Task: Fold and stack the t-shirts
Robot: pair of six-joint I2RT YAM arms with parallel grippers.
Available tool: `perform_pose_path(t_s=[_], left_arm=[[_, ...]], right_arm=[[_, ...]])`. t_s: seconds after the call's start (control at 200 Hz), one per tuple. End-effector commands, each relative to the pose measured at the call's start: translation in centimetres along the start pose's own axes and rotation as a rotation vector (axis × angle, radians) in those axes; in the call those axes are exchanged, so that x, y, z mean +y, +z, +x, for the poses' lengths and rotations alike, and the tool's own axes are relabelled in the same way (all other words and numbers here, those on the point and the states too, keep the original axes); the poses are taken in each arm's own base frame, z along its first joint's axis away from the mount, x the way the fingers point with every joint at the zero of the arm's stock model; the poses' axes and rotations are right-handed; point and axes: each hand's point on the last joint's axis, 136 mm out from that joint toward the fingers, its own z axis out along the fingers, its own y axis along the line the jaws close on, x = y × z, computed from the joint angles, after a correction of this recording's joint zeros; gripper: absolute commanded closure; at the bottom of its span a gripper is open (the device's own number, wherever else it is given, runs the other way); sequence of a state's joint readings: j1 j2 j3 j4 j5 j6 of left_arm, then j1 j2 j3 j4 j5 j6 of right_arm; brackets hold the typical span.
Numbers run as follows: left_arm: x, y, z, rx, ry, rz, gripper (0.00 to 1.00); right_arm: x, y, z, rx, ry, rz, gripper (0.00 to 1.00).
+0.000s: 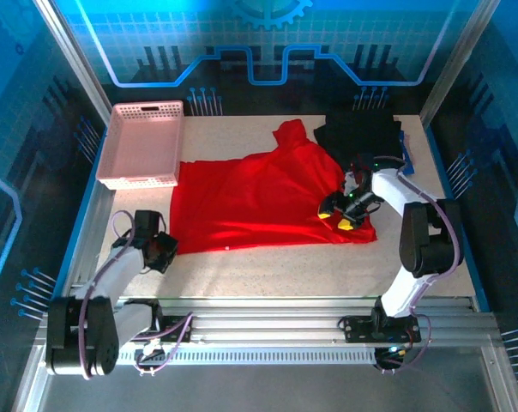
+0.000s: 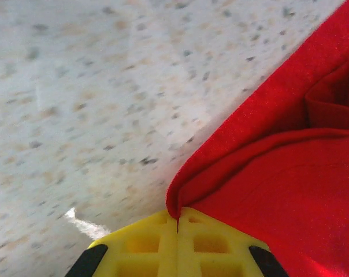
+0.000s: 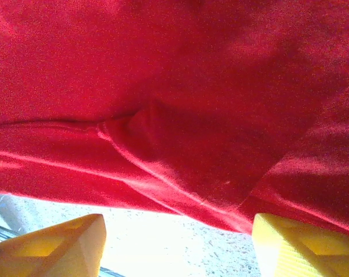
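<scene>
The bright red t-shirt [image 1: 259, 197] lies spread over the middle of the table, print side hidden. My left gripper [image 1: 163, 251] sits at its near left corner, its yellow jaws shut on the folded hem of the red t-shirt [image 2: 267, 173]. My right gripper [image 1: 345, 212] hovers over the shirt's right part with its yellow fingers [image 3: 59, 248] wide apart and nothing between them; red cloth [image 3: 180, 104] hangs just beyond the tips. The folded dark shirts [image 1: 362, 137] lie at the back right.
A pink perforated basket [image 1: 143, 146] stands at the back left. Bare speckled tabletop [image 1: 268, 266] runs along the near edge in front of the shirt. Aluminium frame posts and blue panels enclose the table.
</scene>
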State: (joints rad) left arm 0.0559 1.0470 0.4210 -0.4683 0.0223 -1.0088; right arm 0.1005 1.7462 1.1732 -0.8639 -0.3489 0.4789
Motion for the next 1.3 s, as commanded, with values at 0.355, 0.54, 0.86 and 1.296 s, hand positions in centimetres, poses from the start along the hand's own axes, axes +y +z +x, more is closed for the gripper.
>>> perform_pose_path(t_s=[0.355, 0.54, 0.86, 1.296], left_arm=[[4.6, -0.7, 1.8, 0.016, -0.074, -0.099, 0.60], [2.5, -2.3, 0.8, -0.008, -0.014, -0.061, 0.56], [-0.1, -3.3, 0.7, -0.015, 0.111, -0.030, 0.52], [-4.7, -3.2, 2.5, -0.005, 0.275, 0.019, 0.46]], right_arm=[[1.5, 3.0, 0.2, 0.063, -0.010, 0.063, 0.47], [3.0, 3.1, -0.4, 0.050, -0.040, 0.050, 0.76], [7.7, 4.0, -2.9, 0.083, -0.239, 0.073, 0.88], [13.0, -1.9, -6.0, -0.132, -0.443, 0.032, 0.46]])
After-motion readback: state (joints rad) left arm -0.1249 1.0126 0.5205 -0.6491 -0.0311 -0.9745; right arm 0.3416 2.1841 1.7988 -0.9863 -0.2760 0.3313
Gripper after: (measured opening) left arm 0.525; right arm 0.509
